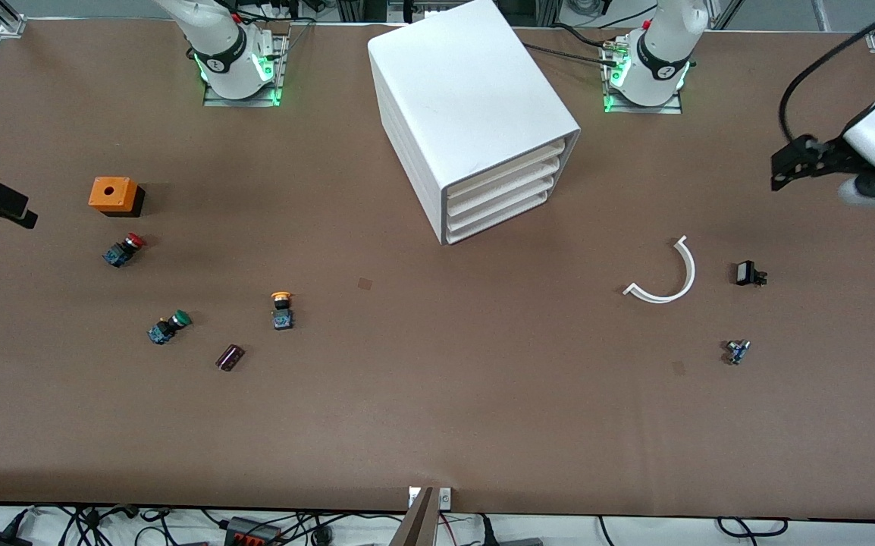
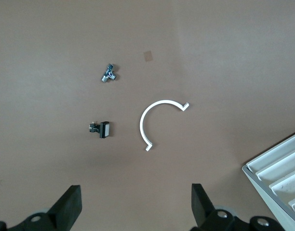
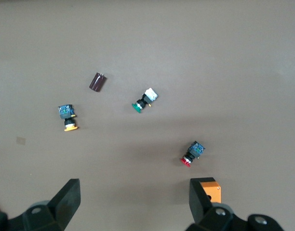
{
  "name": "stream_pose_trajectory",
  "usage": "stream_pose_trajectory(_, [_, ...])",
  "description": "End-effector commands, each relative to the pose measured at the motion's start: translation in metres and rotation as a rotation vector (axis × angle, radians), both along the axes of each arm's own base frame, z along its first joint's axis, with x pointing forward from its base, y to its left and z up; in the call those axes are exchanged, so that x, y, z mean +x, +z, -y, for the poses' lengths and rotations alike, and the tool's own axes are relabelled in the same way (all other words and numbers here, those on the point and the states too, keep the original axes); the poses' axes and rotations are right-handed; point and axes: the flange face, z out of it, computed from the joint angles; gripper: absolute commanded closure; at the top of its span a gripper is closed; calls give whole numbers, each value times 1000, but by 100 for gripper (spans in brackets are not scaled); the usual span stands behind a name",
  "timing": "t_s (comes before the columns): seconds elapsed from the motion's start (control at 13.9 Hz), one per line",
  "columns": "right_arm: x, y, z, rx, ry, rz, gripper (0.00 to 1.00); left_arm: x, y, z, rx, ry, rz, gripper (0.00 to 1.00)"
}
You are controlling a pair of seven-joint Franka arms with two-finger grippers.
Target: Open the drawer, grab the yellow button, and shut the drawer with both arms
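1. Toward the right arm's end from the cabinet, right gripper hung spread, empty.
2. Nearer the camera than cabinet, button lay on table.
3. Drawer looked closed; hook its front edge, pull straight.
4. Left gripper hung spread toward the left arm's end.

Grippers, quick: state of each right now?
Left gripper: open, holding nothing, over the table.
Right gripper: open, holding nothing, over the table.
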Motion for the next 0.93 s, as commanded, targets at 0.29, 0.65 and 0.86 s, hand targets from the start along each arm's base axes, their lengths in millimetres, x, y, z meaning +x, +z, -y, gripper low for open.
stream_pose_trajectory(0.29, [-20,2,-5,-5,8,27,0,-12,5,-4,-5,2,-12,0])
stream_pose_trajectory(0.65, [-24,8,-5,-12,22,31,0,-12,5,-4,-4,2,-10,0])
stream_pose_trajectory(0.86, [-25,6,-6,-14,27,24,0,-12,5,-4,-4,1,-12,0])
